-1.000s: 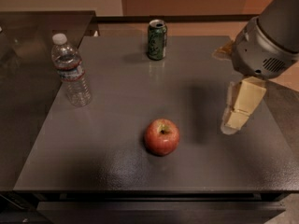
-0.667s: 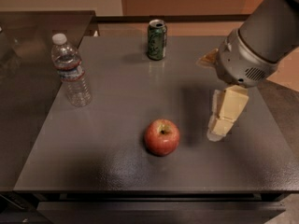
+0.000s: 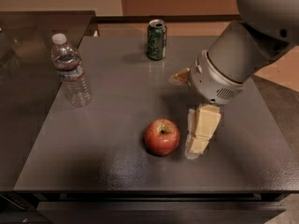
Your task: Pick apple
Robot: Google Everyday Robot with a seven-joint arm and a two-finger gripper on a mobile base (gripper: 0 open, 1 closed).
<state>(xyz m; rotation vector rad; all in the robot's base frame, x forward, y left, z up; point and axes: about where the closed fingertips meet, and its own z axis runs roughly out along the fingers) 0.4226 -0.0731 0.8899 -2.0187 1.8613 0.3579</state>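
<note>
The apple (image 3: pixel 161 136) is round and red with a yellow-green patch at its stem dimple. It sits on the dark table (image 3: pixel 117 101), in front of the middle. My gripper (image 3: pixel 197 143) hangs down from the grey arm (image 3: pixel 233 59) that comes in from the upper right. It is low over the table, just right of the apple, with a narrow gap between them. It holds nothing that I can see.
A green can (image 3: pixel 157 39) stands at the table's far edge. A clear water bottle (image 3: pixel 71 71) stands at the left. A second dark surface (image 3: pixel 28 36) adjoins on the left. The table's front edge is close below the apple.
My gripper has moved left and down toward the apple, from the table's right side to just beside the fruit. The apple, can and bottle have not moved.
</note>
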